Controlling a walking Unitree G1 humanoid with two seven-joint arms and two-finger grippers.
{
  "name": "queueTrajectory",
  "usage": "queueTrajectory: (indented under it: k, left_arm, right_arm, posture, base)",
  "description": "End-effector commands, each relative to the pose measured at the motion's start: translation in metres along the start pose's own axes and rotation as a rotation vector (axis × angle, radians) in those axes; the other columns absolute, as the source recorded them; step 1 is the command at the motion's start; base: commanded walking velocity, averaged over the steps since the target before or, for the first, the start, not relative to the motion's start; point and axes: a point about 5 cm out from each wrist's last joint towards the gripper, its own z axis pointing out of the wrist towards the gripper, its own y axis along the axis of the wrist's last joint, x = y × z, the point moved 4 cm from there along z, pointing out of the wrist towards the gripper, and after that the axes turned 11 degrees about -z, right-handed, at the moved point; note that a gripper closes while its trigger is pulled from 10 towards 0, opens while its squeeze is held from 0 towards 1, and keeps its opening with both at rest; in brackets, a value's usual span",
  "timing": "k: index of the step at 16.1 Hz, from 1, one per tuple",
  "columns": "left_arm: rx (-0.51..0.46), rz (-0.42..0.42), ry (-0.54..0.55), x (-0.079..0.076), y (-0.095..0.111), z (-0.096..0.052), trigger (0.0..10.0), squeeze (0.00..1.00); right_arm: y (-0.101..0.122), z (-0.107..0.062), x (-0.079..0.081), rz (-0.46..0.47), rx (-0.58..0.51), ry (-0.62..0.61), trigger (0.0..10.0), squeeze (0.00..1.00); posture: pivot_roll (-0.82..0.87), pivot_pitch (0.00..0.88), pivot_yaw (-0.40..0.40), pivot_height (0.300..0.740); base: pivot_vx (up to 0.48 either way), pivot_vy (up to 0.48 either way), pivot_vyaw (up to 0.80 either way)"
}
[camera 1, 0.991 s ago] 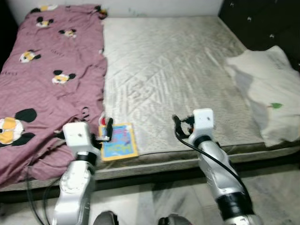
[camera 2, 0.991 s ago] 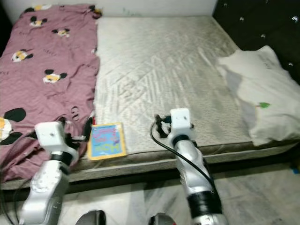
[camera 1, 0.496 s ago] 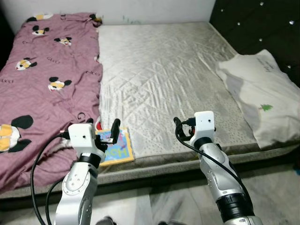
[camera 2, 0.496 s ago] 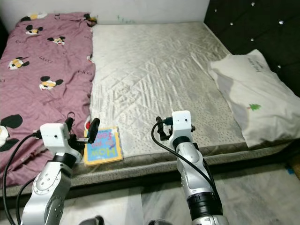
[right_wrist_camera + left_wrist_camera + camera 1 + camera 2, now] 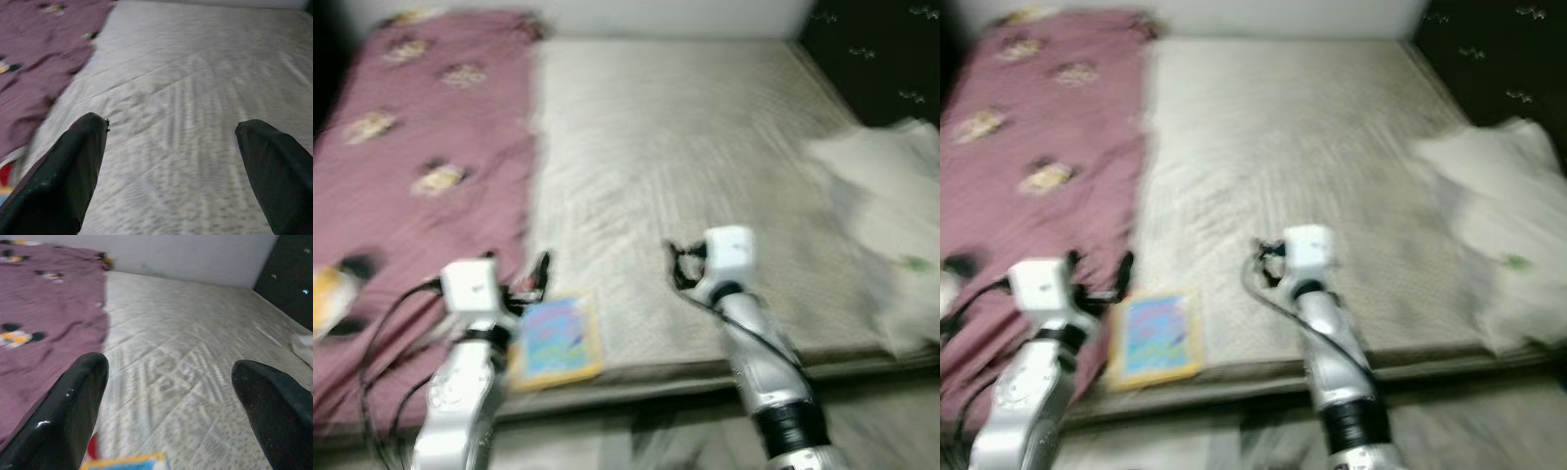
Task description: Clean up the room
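Observation:
The head views are blurred. A colourful picture book (image 5: 553, 341) lies flat near the front edge of a grey quilted mattress (image 5: 685, 147), beside a maroon sheet with a cartoon mouse print (image 5: 421, 166). My left gripper (image 5: 533, 279) is held high above the bed, short of the book's far edge, open and empty. In the left wrist view its black fingers (image 5: 68, 416) stand wide apart, and the book's top edge (image 5: 124, 462) shows below them. My right gripper (image 5: 677, 266) is over the bare mattress to the right of the book. Its fingers (image 5: 63, 176) are open with nothing between them.
A white pillow (image 5: 891, 225) lies at the mattress's right edge, below a dark studded headboard (image 5: 871, 49). A pale wall (image 5: 195, 254) runs behind the bed. Tiled floor (image 5: 636, 441) lies along the bed's front edge, under my arms.
The whole picture has shifted and blurred, so the camera has moved. Both arms hold much the same pose and both grippers stay open.

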Motion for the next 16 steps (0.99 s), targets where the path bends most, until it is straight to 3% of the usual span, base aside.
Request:
queueTrajectory:
  k: [1,8,16]
  left_arm:
    - [0.011,-0.021,-0.018,-0.0142,-0.0046,0.0025,10.0,0.00]
    - [0.034,-0.050,0.007,-0.0124,-0.0100,0.0017,10.0,0.00]
    - [0.038,-0.065,0.005,-0.0120,-0.0102,0.0028,10.0,0.00]
  right_arm:
    - [-0.0173,-0.0076,-0.0213,-0.012,0.051,-0.056,10.0,0.00]
    - [-0.0199,-0.0084,-0.0221,-0.015,0.056,-0.054,10.0,0.00]
    - [-0.0203,-0.0085,-0.0198,-0.011,0.057,-0.045,10.0,0.00]
  posture:
    - [-0.03,0.168,-0.041,0.740]
    - [-0.03,0.172,-0.043,0.740]
    - [-0.03,0.170,-0.043,0.740]
  base:
    - [0.000,0.000,0.00]
    - [0.000,0.035,0.00]
    - [0.000,0.480,0.00]
